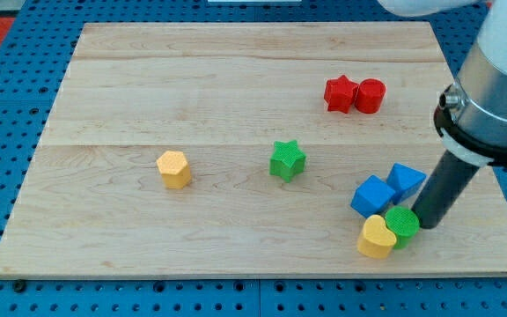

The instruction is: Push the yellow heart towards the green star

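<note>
My tip (426,224), the bare lower end of the dark rod, holds nothing and touches the view's right side of the green round block (403,222). The yellow heart block (377,237) touches that green block on the view's left, near the pale wooden board's (236,255) bottom edge. Open board lies between the heart and the green star block (287,160), up-left of it.

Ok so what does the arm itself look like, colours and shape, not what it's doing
The arm comes in from the view's top right. Its visible body is a fat, smooth cylinder in light grey, with a white part just above at the frame's top edge. A black ring clamp circles its lower end. Below that runs a straight dark rod, round and plain, ending in my tip. No cables or markings show.
</note>
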`<state>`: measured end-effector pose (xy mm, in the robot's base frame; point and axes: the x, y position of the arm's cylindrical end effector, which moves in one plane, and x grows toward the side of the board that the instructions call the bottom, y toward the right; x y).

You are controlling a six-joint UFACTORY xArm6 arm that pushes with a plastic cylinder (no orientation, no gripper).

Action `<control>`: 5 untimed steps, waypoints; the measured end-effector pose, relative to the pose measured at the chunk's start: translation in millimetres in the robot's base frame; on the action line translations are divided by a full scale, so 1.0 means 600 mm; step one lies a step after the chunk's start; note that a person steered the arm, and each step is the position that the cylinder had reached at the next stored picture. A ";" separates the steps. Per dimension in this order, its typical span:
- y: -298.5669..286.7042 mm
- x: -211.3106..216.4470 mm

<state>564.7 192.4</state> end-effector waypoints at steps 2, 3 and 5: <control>-0.001 0.051; -0.044 0.051; -0.142 0.051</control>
<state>595.3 107.0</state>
